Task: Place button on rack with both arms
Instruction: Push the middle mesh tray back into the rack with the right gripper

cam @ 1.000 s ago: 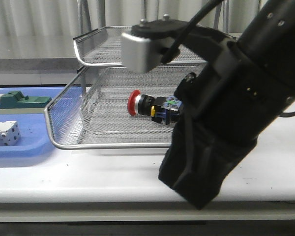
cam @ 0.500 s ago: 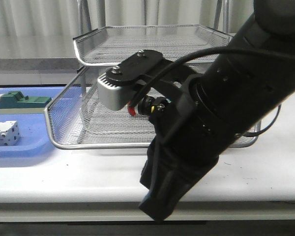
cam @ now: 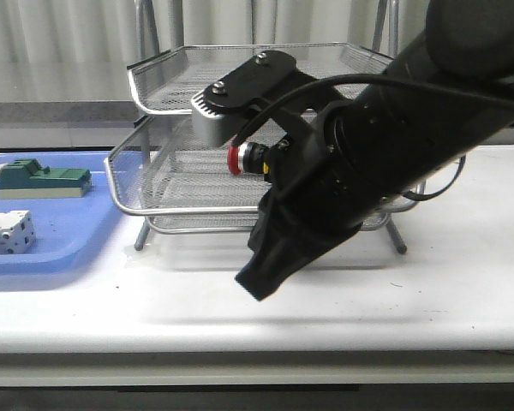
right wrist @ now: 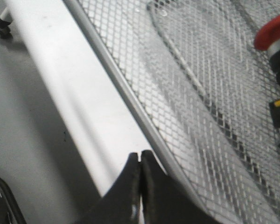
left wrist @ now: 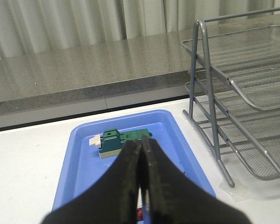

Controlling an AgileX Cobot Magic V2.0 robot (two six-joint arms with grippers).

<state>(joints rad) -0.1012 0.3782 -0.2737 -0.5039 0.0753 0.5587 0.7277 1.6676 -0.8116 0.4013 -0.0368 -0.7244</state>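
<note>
Shiny metal wire-mesh rack (cam: 180, 184), glossy red-headed plastic button (cam: 245, 158), matt black arm (cam: 385, 145), smooth blue plastic tray (left wrist: 81, 161), smooth white table (cam: 463, 282)

Left gripper (left wrist: 142, 154) at 6 o'clock with fingers pressed together, blue tray (left wrist: 84, 168) beneath it on white table (left wrist: 23, 168), green block (left wrist: 119, 140) in tray just beyond fingertips, wire rack (left wrist: 238, 93) at 3 o'clock, grey ledge (left wrist: 74, 77) and curtains (left wrist: 84, 21) at 12 o'clock
</note>
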